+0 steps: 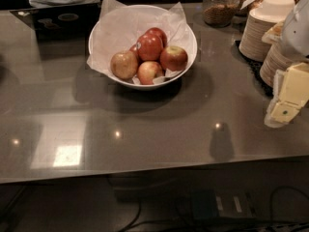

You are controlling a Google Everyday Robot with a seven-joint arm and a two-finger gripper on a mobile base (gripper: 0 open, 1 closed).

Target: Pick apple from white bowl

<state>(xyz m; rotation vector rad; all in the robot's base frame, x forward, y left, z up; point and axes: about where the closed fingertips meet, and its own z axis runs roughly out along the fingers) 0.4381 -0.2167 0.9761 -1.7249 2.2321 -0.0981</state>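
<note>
Grey glossy worktop, one cam view: white bowl at back-centre, lined w/ crinkled paper. Deep-red apple sits atop the pile in the bowl, touching other apples. My end effector hangs far right by plate stacks, well apart from bowl; fully open, nothing visibly held.

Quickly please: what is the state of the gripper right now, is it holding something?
Gripper: at the right edge, apart from the white bowl; fully open; the apple is in the bowl, not held.
</note>
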